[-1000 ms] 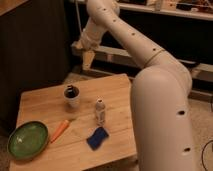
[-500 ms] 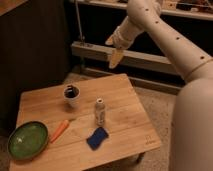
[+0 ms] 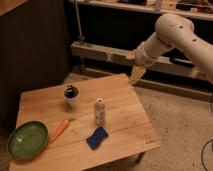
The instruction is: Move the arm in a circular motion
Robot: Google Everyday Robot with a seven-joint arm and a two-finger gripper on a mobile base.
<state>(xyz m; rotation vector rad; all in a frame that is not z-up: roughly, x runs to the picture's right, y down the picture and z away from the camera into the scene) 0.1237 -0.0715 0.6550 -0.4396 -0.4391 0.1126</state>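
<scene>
One arm point(image 3: 176, 36) extended from the right, its tip beside the table's far right corner.
The beige gripper point(image 3: 137, 75) points down above the wooden table point(image 3: 122, 92); its fingers are parted. Leftward stand a bottle point(image 3: 100, 111), cup point(image 3: 71, 93), sponge point(image 3: 97, 138), carrot point(image 3: 59, 130) and green plate point(image 3: 27, 140).

Arm point(image 3: 176, 34) runs off the right edge, so shoulder and base are out of view. Gripper point(image 3: 135, 77) hangs by the wooden table's point(image 3: 125, 120) far right corner; over it or just past it, can't tell. It shows two beige fingers, spread apart. Table's front left corner is cut by the bottom edge, and the legs are mostly hidden under the top. White bottle point(image 3: 100, 111) label is too small to read. Cup point(image 3: 71, 93) contents are just dark. Things on the top shelf point(image 3: 125, 6) are cropped by the upper edge.
</scene>
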